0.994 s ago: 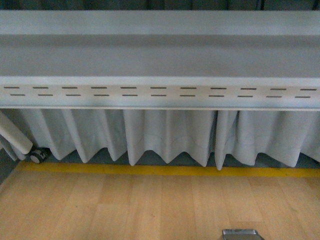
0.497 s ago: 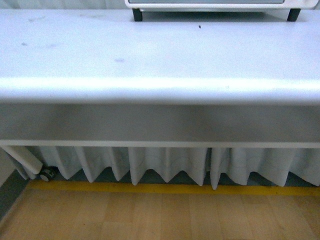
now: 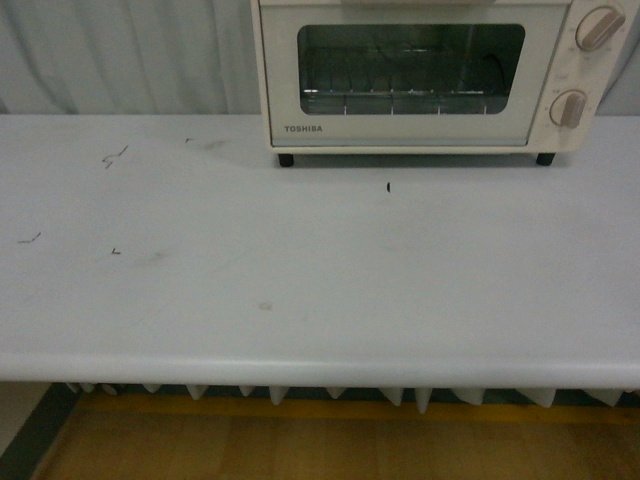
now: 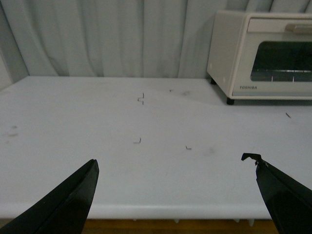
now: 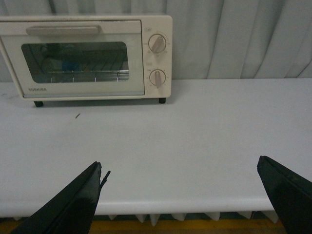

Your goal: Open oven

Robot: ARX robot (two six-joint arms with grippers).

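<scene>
Dim, soft, even light; slightly blurry frames, faint shadows.

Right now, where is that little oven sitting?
In the front view the oven stands at the back of the white table, right of centre, its door shut, with the pale curtain behind it.

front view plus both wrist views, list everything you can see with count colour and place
cream-white boxy toaster oven: one, cream-white, far right part of the table, door shut
beige bar handle: one, beige, top of the oven door
round knobs: two, beige, stacked on the oven's right panel
wire rack: one, metallic, inside behind the dark glass
long white table: one, white, fills the foreground
small dark marks: several, black, scattered on the tabletop
pleated curtain: one, pale grey, behind the table
wooden floor: one, tan, below the table's front edge
left hand: one, black, open
right hand: one, black, open
</scene>
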